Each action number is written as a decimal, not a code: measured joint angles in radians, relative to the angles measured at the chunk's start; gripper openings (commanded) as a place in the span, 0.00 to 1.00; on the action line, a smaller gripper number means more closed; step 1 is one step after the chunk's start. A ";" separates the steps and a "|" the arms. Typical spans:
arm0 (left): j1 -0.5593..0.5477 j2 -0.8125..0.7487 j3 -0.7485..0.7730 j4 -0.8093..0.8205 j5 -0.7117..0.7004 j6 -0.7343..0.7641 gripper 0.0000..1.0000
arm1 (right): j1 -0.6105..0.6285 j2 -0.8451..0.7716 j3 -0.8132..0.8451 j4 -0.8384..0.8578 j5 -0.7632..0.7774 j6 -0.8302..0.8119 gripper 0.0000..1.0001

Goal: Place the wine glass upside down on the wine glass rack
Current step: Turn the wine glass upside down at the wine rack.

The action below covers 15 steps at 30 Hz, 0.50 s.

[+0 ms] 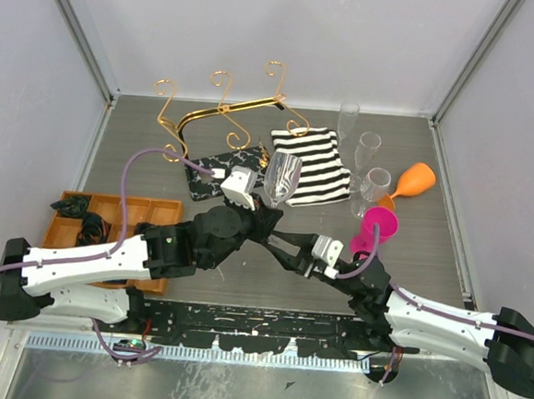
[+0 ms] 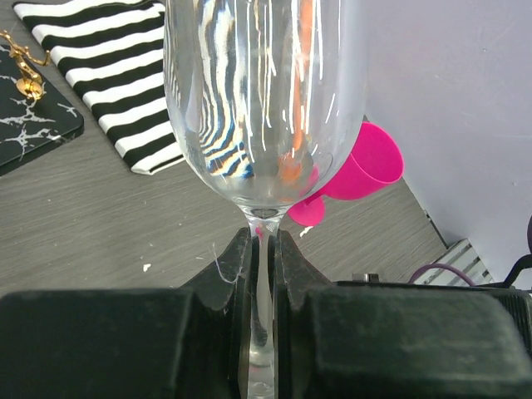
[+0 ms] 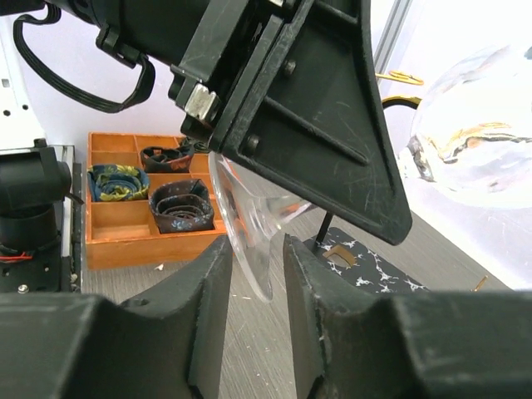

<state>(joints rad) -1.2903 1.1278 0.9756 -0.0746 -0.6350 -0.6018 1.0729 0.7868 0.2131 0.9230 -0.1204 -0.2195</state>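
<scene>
Gold wine glass rack point(image 1: 223, 111) stands at the table's back. Wine glass point(image 1: 283, 178) sits in front of it, bowl by striped cloth point(image 1: 316, 166). Left gripper point(image 2: 264, 249) clamps the stem. Right gripper point(image 3: 258, 266) is parted, straddling the foot.

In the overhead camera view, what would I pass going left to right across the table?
From the left: wooden tray → gold rack → wine glass → pink cup → orange cup.
</scene>
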 measured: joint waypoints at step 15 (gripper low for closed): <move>0.007 0.018 0.016 -0.034 -0.023 -0.064 0.20 | 0.001 0.011 -0.001 0.013 0.012 -0.070 0.01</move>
<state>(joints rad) -1.2835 1.1458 0.9913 -0.1089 -0.6575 -0.6655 1.0737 0.7975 0.2119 0.9356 -0.1081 -0.2897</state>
